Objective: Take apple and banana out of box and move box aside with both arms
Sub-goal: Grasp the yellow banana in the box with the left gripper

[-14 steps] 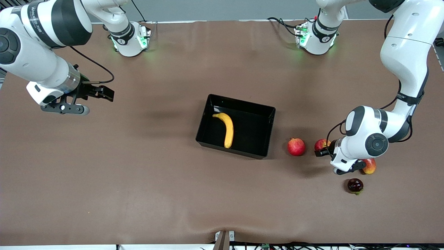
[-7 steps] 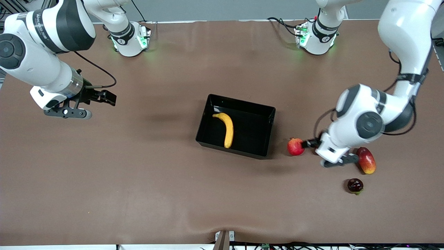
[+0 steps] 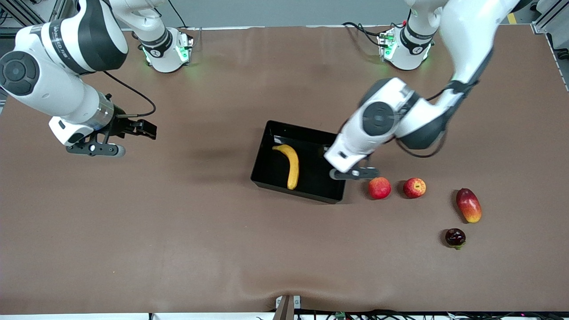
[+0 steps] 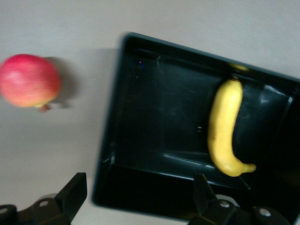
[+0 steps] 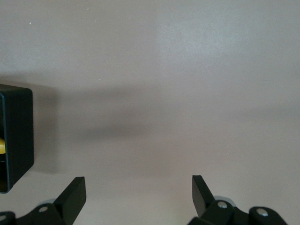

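Observation:
The black box [image 3: 342,144] stands mid-table with the yellow banana [image 3: 291,165] lying in it. My left gripper [image 3: 330,150] hangs over the box's end toward the left arm's end of the table. In the left wrist view it [image 4: 138,192] is open and empty above a wall of the box [image 4: 150,131], with the banana [image 4: 225,126] inside. The red apple with yellowish patches [image 3: 414,187] sits on the table beside a plain red fruit [image 3: 379,188], which is next to the box. My right gripper [image 3: 143,127] is open and empty over bare table toward the right arm's end.
A red-yellow mango [image 3: 468,205] and a small dark round fruit [image 3: 455,237] lie nearer the front camera than the apple. The right wrist view shows my open gripper [image 5: 138,192] over bare table, and a corner of the box [image 5: 16,136].
My left arm has swung from the fruits to over the box, empty. The apple it covered now shows on the table. My right gripper has drifted slightly toward the box.

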